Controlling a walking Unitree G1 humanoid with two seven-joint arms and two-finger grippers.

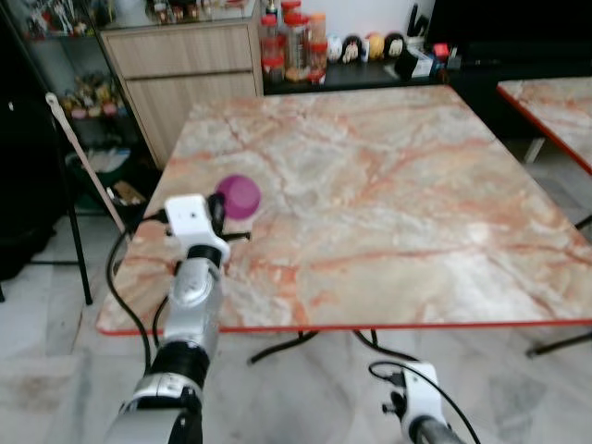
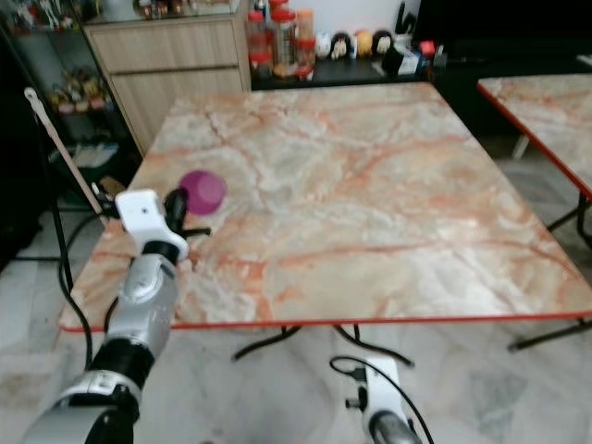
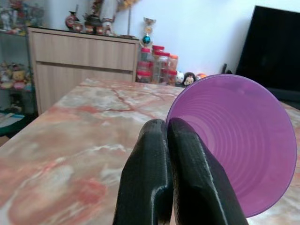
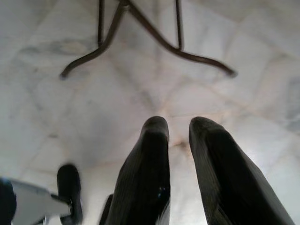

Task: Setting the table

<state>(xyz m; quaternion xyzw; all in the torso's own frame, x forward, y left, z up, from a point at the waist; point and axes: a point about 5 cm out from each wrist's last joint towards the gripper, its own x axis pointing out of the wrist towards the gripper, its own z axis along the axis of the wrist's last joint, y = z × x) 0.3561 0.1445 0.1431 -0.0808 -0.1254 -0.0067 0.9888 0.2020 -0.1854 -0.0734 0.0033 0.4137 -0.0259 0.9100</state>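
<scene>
Left eye view, table: a marble-patterned table [image 1: 388, 185] with a red edge stands ahead of the robot; a second table of the same kind [image 1: 555, 106] stands to the right.
Left eye view, left gripper: the left gripper [image 1: 222, 215] is raised over the table's near-left area and holds a purple cup [image 1: 240, 196] above the tabletop.
Left eye view, surroundings: a wooden cabinet [image 1: 185, 74] and red-lidded jars [image 1: 291, 46] stand beyond the far edge.
Right eye view, right arm: the right arm [image 2: 379, 407] hangs low, below the table's near edge, over the tiled floor [image 2: 481, 388].
Left wrist view, grasp: the two black fingers [image 3: 150, 183] are pressed together on the cup's rim; the cup's open mouth faces the camera.
Right wrist view, right gripper: the right gripper [image 4: 178, 126] points down at the floor, fingers slightly parted and gripping nothing; table legs [image 4: 154, 40] lie beyond.
</scene>
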